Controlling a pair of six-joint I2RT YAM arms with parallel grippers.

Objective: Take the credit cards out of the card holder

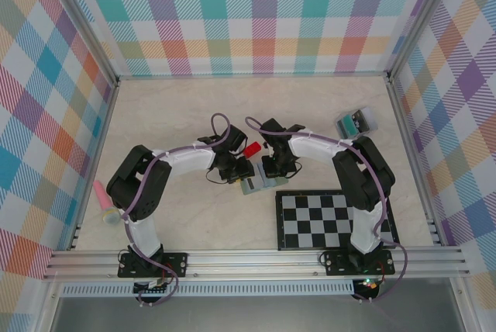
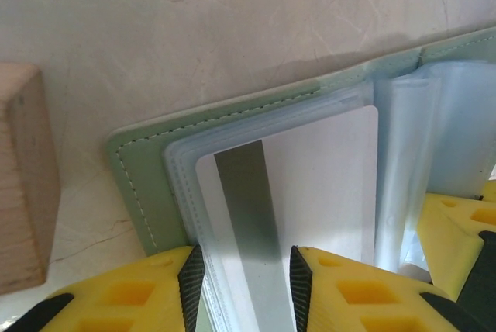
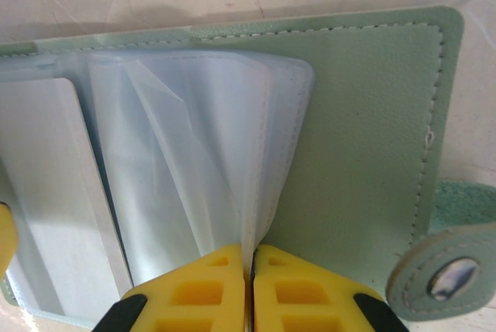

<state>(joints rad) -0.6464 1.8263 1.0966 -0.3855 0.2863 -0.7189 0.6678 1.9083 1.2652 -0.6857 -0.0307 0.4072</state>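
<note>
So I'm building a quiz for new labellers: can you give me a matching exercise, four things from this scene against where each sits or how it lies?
Things:
1. card holder
2. red block
3. checkerboard
4. clear box

Descriptions:
A. far right side
B. centre, lying open
C. near edge, right
D. centre, just behind the open item

Pairs: 1-B, 2-D, 3-C, 4-A
</note>
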